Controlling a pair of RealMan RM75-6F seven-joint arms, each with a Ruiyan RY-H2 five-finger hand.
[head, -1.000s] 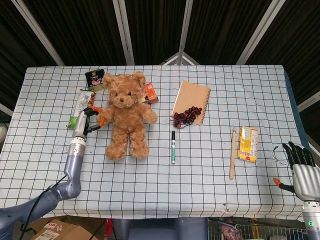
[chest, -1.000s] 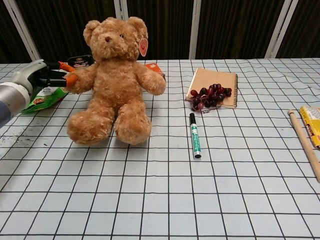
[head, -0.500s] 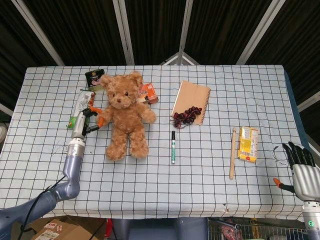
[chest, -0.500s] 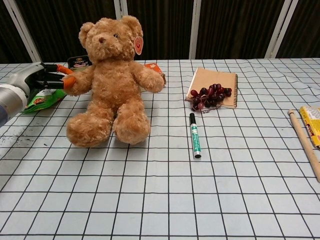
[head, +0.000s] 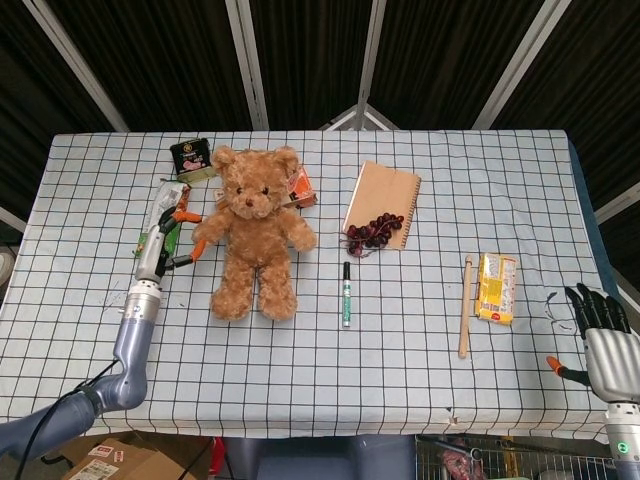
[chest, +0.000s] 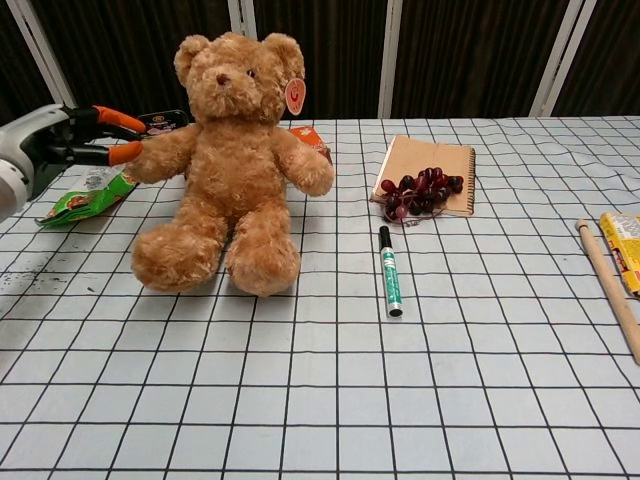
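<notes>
1. Teddy bear sits left of the notebook, grapes on the notebook's near edge.
2. Left hand, fingers spread, touches the bear's paw.
3. Right hand hangs released, well right.

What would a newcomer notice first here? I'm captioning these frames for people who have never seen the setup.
The big brown teddy bear sitting upright at the table's left-centre draws the eye first. Next is the left hand beside the bear's arm, orange fingertips apart, over a green packet. Then the dark grapes on the tan notebook, with a green marker just in front.
</notes>
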